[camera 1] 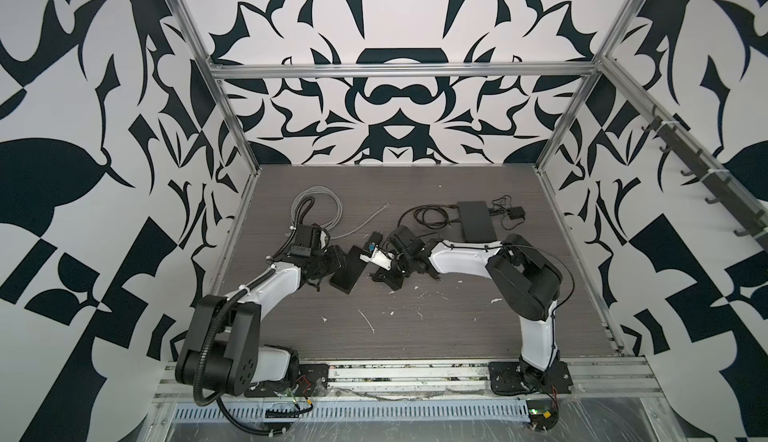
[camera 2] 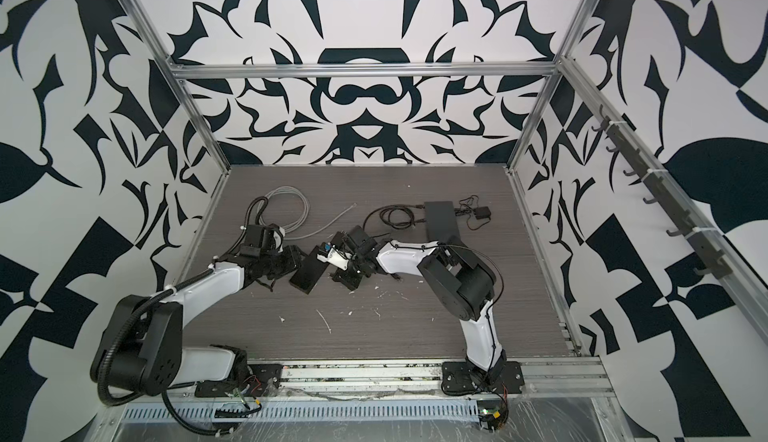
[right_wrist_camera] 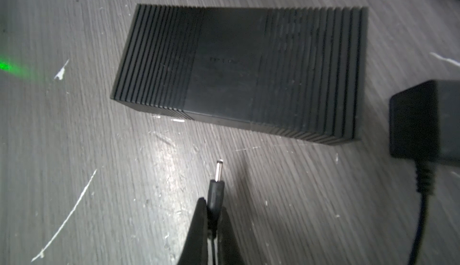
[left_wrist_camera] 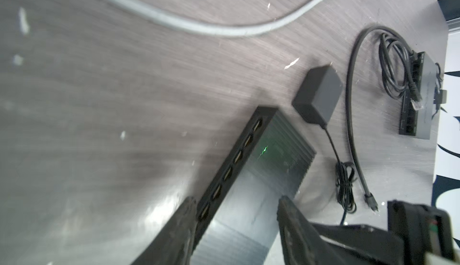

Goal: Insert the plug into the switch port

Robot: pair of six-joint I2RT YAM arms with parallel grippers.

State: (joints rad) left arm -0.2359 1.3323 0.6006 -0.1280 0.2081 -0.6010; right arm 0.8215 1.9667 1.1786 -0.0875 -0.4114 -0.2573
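Right wrist view: the right jaws, clenched, grasp the plug [right_wrist_camera: 216, 191] by its black sleeve. Its metal tip juts ahead of the jaws, clear of the worktop [right_wrist_camera: 74, 151]. The switch [right_wrist_camera: 239, 72] lies ahead of the tip and apart from it, ribbed top upward. The long face turned toward the plug is too dark to show a port. The adapter [right_wrist_camera: 425, 121] sits off to one side of the jaws, near the end of the switch, and its lead runs back past them.

Left wrist view: the left jaws straddle one end of the switch [left_wrist_camera: 261, 176], one finger beside its port face and the other at the opposite edge. Whether they press it or stand released cannot be told. The ports [left_wrist_camera: 239, 156] run in a row ahead of the jaws, their mouths showing open. Beyond the far end of the switch lies the adapter [left_wrist_camera: 317, 94].

Farther ahead, a second switch [left_wrist_camera: 420, 97] has a coiled black cable [left_wrist_camera: 351, 102] beside its port face, and whether the cable is seated cannot be told. A grey cable [left_wrist_camera: 199, 28] curves across the worktop beyond.

In both top views the switch [camera 1: 348, 271] [camera 2: 308, 274] lies between the two sets of jaws.
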